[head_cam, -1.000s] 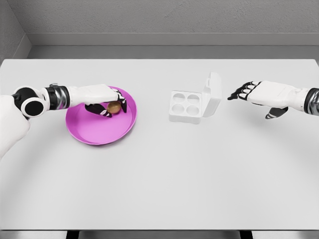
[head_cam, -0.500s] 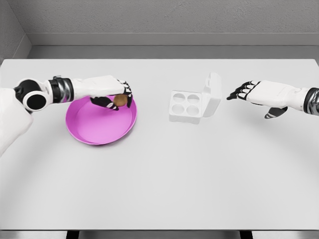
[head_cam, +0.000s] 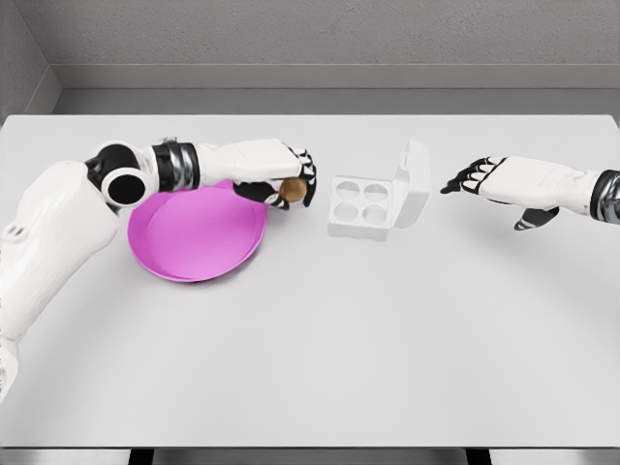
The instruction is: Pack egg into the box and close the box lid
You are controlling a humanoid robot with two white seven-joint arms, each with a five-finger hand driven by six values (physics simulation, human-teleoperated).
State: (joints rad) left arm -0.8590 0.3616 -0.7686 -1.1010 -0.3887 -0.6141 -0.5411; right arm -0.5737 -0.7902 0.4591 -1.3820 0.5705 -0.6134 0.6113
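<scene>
Left hand point(head_cam: 281, 174) grasps the brown egg point(head_cam: 293, 191), pinched under the curled dark fingertips, and carries it in the air between the pink plate point(head_cam: 194, 237) and the white box point(head_cam: 363, 207). From the plate, the egg is at about 2 o'clock, just past the rim; the box is just beside it at 3 o'clock. The forearm reaches nearly level from the left, palm turned down, so the egg hangs below the hand and can be lowered into a cup from above. I cannot tell surely if the thumb touches the egg, because the fingers hide it.

All four cups of the box appear empty, and its lid point(head_cam: 414, 181) stands upright on the right side, so the left hand has free way in. Right hand point(head_cam: 481, 178) hovers at 3 o'clock of the box, apart from the lid, fingers loosely spread and holding nothing. I judge it waits there to push the lid down afterwards.
</scene>
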